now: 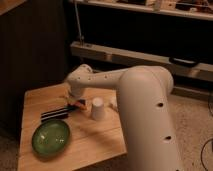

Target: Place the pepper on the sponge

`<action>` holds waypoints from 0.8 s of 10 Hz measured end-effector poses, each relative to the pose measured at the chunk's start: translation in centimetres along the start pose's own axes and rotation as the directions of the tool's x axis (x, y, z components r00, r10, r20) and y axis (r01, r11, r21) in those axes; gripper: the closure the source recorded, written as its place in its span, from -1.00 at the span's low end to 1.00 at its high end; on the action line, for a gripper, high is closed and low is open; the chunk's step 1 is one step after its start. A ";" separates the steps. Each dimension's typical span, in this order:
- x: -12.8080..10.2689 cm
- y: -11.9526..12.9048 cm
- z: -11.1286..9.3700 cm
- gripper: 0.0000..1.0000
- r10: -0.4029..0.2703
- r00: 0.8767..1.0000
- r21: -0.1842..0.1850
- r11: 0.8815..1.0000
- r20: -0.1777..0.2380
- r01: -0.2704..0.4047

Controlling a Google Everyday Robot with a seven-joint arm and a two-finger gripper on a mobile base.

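My gripper (75, 102) is low over the middle of the wooden table (95, 140), at the end of the white arm that reaches in from the right. A small orange-red piece, the pepper (80, 105), shows right at the gripper's tip, just left of the white cup (98, 108). I cannot tell whether the pepper is held or resting. I cannot make out for sure which thing is the sponge.
A black-and-white striped flat piece (56, 113) lies left of the gripper. A green plate (50, 136) sits near the table's front left. The bulky white arm (145, 110) covers the table's right side. Dark shelving stands behind.
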 end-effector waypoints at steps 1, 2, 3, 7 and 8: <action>-0.1 0.0 0.2 0.97 -0.004 1.000 -0.003 1.000 -0.002 0.004; -0.2 0.1 0.5 0.82 -0.003 1.000 -0.007 1.000 -0.004 0.003; -0.1 0.1 0.8 0.61 -0.002 1.000 -0.009 1.000 -0.007 0.002; -0.8 0.9 1.6 -0.19 -0.014 0.999 0.007 1.000 -0.031 0.015; -0.8 0.5 1.5 -0.40 -0.019 0.999 0.020 1.000 -0.033 0.020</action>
